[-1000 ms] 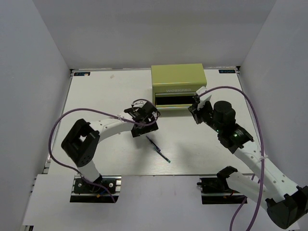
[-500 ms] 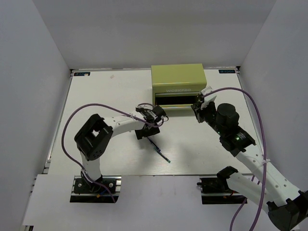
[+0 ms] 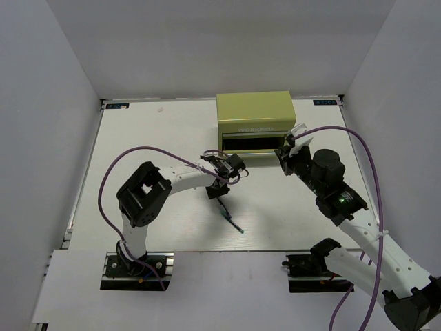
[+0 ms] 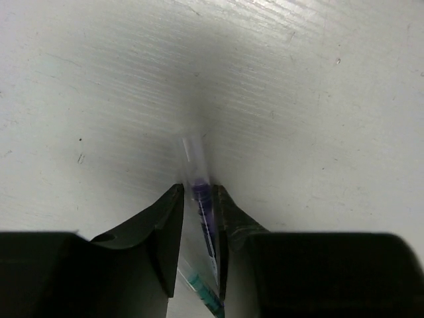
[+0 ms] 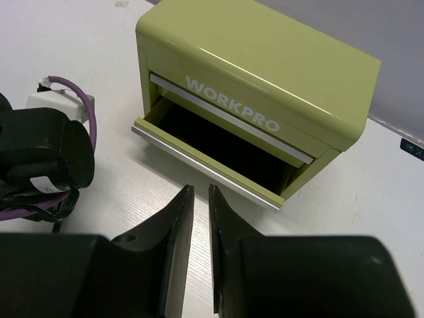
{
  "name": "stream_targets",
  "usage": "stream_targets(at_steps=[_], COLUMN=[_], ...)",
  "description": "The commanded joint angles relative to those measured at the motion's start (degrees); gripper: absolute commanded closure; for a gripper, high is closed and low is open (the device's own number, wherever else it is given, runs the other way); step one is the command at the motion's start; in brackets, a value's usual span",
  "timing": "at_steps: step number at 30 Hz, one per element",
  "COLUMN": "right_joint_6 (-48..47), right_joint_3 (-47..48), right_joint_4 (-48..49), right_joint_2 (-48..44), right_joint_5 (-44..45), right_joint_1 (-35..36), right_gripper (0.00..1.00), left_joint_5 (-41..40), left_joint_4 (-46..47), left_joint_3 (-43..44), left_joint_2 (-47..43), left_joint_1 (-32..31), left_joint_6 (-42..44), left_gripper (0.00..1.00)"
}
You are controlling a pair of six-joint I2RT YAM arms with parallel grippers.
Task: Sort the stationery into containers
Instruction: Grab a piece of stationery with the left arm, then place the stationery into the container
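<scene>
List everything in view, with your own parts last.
Boxy yellow-green metal WORKPRO tool chest: one, yellow-green, far middle of the table; lower drawer open, upper one shut.
Dark thin pen: one, dark with a clear barrel, on the table between the left tool's fingers.
Green thin pen: one, green, beside the dark pen.
White table: one, white, under everything.
Purple cables: two, purple, one along each arm.
Left tool: one, black, closed on the dark pen.
Right tool: one, black, facing the open drawer, empty, fingers almost together.
</scene>
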Motion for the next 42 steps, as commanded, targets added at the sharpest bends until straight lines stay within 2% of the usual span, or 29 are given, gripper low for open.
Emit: stream_targets(at_steps=[1, 7, 8, 9, 11, 12, 14, 16, 17, 18, 19, 22, 27, 31, 32, 36, 37, 38, 39, 40, 42], right_joint_6=[1.13, 1.04, 0.95, 0.95, 0.78, 0.6, 0.16, -0.19, -0.28, -0.28, -0.19, -0.19, -0.1, -0.45, -0.54, -0.72, -0.8, -0.72, -0.8, -0.98, -1.33], right_joint_3=[-0.68, -0.85, -0.77, -1.03, -1.29, -1.38, -1.47, -1.73, -1.82, -2.0, -2.17, -2.17, -2.7, -3.31, -3.4, -3.67, -3.75, -3.67, -3.67, -3.58, -3.67], right_joint_4=[3.18, 3.35, 3.35, 3.52, 3.35, 3.44, 3.53, 3.35, 3.52, 3.35, 5.18, 5.2, 5.72, 6.42, 6.51, 6.87, 6.87, 6.87, 6.95, 6.95, 7.13], right_joint_2=[-1.2, -1.2, -1.2, -1.37, -1.46, -1.38, -1.38, -1.38, -1.46, -1.38, -1.64, -1.73, -2.34, -3.74, -3.92, -4.36, -4.54, -4.54, -4.63, -4.45, -4.36], right_joint_5=[0.69, 0.52, 0.52, 0.52, 0.52, 0.6, 0.43, 0.6, 0.87, 0.87, 1.22, 1.48, 2.62, 3.5, 3.77, 3.68, 3.68, 3.77, 3.68, 3.68, 3.68], right_joint_1=[0.16, 0.16, 0.16, 0.07, 0.16, 0.33, 0.24, 0.24, -0.02, 0.15, 0.16, 0.16, 0.24, 0.07, -0.02, 0.24, 0.33, 0.24, 0.07, 0.16, 0.33], right_gripper=[0.79, 0.79, 0.75, 0.64, 0.48, 0.36, 0.28, 0.28, 0.32, 0.4, 0.48, 0.5, 0.52, 0.52, 0.52, 0.52, 0.52, 0.52, 0.52, 0.52, 0.52], left_joint_5=[-1.19, -0.66, -0.66, -1.62, -2.23, -2.85, -2.16, -2.15, -2.15, -2.67, -4.25, -5.92, -11.28, -12.52, -11.31, -4.64, 0.61, 3.88, 10.96, 14.34, 19.61], left_joint_4=[-0.08, 4.56, 5.44, 6.67, 9.13, 11.06, 13.61, 15.82, 16.43, 17.05, 21.67, 25.74, 40.42, 46.66, 47.8, 54.74, 56.33, 58.95, 59.67, 59.68, 53.67], left_joint_3=[-0.11, -0.74, -0.74, -0.74, -0.74, -0.74, -0.74, -0.74, -0.74, -1.35, -2.57, -5.56, -12.33, -11.64, -11.63, -12.42, -13.73, -14.44, -14.97, -14.97, -10.09], left_joint_2=[0.55, -2.61, -3.92, -4.71, -7.86, -8.93, -10.95, -13.94, -14.99, -15.88, -18.93, -21.94, -25.02, -24.5, -24.5, -25.55, -26.16, -27.56, -28.18, -28.19, -26.71], left_joint_1=[-0.28, -0.28, -0.28, -0.28, -0.28, -0.28, -0.28, -0.28, -0.28, -0.28, -0.28, -0.28, -0.28, -0.28, -0.8, -0.81, -1.33, -1.34, -1.34, -1.34, -1.34], left_joint_6=[-0.7, 4.13, 6.66, 7.47, 10.97, 11.69, 15.1, 15.12, 15.12, 15.12, 12.77, 9.25, -0.68, -0.44, 1.13, 17.36, 27.33, 32.47, 37.48, 47.28, 55.51], left_gripper=[0.66, 0.79, 0.81, 0.82, 0.87, 0.88, 0.93, 0.94, 0.94, 0.94, 0.96, 0.97, 0.98, 1.0, 1.0, 1.0, 1.0, 1.0, 1.0, 1.0, 1.0])
